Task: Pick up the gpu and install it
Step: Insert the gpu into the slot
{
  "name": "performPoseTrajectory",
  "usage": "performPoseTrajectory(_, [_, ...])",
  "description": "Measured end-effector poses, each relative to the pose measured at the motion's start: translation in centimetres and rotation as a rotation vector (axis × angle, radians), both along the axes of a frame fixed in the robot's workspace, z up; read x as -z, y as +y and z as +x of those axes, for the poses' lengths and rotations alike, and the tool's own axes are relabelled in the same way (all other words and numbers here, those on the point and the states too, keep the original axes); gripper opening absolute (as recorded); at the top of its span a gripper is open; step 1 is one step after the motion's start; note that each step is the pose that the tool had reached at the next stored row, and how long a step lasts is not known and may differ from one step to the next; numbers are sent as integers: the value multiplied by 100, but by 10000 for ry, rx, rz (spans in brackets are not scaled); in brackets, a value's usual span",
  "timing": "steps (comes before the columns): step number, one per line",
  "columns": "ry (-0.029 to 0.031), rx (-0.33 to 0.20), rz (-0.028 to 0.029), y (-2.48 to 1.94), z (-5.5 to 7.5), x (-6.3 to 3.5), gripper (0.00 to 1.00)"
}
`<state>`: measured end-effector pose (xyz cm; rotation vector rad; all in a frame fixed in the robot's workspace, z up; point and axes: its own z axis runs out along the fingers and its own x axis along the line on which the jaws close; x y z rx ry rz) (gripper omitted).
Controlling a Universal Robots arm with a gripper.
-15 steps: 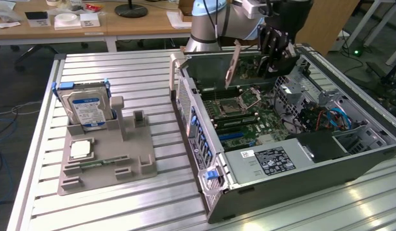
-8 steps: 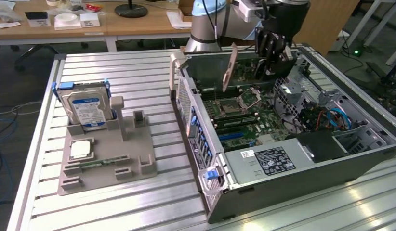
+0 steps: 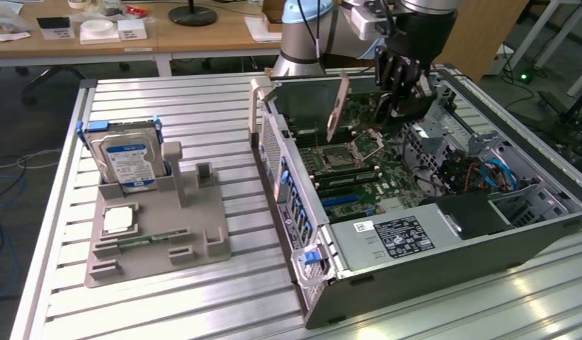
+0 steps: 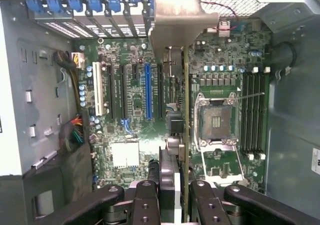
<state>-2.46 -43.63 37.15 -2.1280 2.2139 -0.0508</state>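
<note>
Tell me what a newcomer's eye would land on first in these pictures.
The open computer case on the exterior view's right stands out first, with its green main board laid bare. Over that board the robot's hand grips a graphics card edge-on. On the exterior view's left, a hard drive stands upright in a gray holder.

the gpu (image 3: 338, 106) stands upright in the case (image 3: 432, 265), over the motherboard (image 3: 362, 185).
</note>
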Motion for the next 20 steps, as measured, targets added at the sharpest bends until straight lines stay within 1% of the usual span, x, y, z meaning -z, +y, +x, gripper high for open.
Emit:
performPoseTrajectory(6, [0,1,-11,-3,-93,71,28])
performPoseTrajectory(10, [-29,134,-16,-4,-136,142,28])
performPoseTrajectory(12, [-32,175,-16,-5,-144,195,28])
performPoseTrajectory(15, [-32,183,-19,-5,-145,241,28])
performPoseTrajectory(20, [-32,484,-22,-6,-149,313,28])
